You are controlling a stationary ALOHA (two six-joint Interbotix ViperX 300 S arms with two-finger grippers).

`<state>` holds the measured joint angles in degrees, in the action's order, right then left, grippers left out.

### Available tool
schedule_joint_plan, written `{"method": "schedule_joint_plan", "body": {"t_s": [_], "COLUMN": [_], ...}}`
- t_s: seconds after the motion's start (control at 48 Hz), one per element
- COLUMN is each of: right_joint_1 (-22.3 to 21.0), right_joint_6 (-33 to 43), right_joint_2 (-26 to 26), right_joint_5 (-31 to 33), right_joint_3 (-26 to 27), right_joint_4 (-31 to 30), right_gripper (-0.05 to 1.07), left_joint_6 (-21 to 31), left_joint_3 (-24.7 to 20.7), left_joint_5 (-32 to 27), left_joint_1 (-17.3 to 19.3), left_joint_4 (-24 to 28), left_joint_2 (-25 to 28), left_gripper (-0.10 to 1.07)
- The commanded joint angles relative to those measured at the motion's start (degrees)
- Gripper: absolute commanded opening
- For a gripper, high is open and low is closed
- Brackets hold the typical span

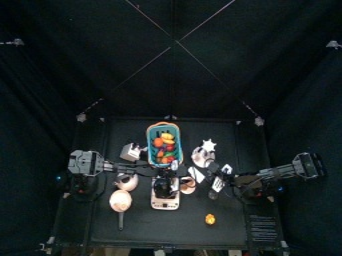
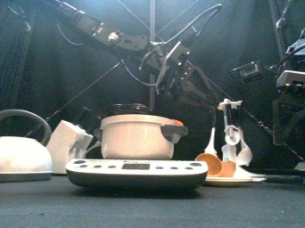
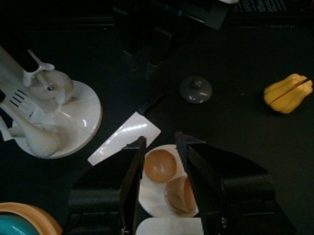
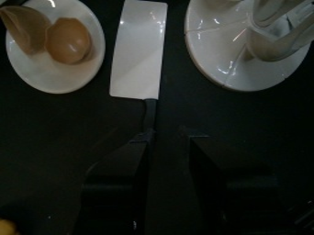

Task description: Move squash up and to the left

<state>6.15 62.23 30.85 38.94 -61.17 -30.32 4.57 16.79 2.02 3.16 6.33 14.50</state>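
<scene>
From my desk the top view hangs high overhead, looking down at a slant, so the table sits small mid-picture. The front view sits at table height, level and close against the scale. Both wrist views look down from near (tight framing), and they share the white cleaver and the small plate.
</scene>
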Motion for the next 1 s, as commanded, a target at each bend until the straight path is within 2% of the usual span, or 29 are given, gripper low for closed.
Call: {"method": "schedule_joint_plan", "body": {"t_s": [0.0,0.188,0.375,0.562,0.729,0.979], "right_joint_1": [0.18,0.53,0.53,1.41,6.59,22.41], "right_joint_6": [0.18,0.00,0.00,0.00,-0.53,0.18], "right_joint_2": [0.62,0.97,0.97,0.97,1.41,0.70], "right_joint_5": [-0.44,-0.44,-0.97,-0.97,-1.05,-5.27], "right_joint_3": [1.32,1.58,1.76,3.08,5.01,7.47], "right_joint_4": [0.35,-0.09,-0.70,0.62,5.36,15.03], "right_gripper": [0.70,0.70,0.70,0.70,0.70,0.70], "left_joint_6": [-0.18,-0.18,-0.18,-0.26,-0.35,-0.18], "left_joint_3": [-0.18,2.81,9.58,15.29,18.28,23.73], "left_joint_5": [1.23,2.20,2.37,2.37,2.37,3.78], "left_joint_1": [0.44,0.09,-0.09,-0.62,-2.02,-4.31], "left_joint_4": [-0.44,-0.53,-0.35,-0.18,0.97,3.16], "left_joint_2": [-2.55,-6.15,-12.04,-15.29,-17.75,-22.94], "left_gripper": [0.74,0.74,0.74,0.74,0.74,0.74]}}
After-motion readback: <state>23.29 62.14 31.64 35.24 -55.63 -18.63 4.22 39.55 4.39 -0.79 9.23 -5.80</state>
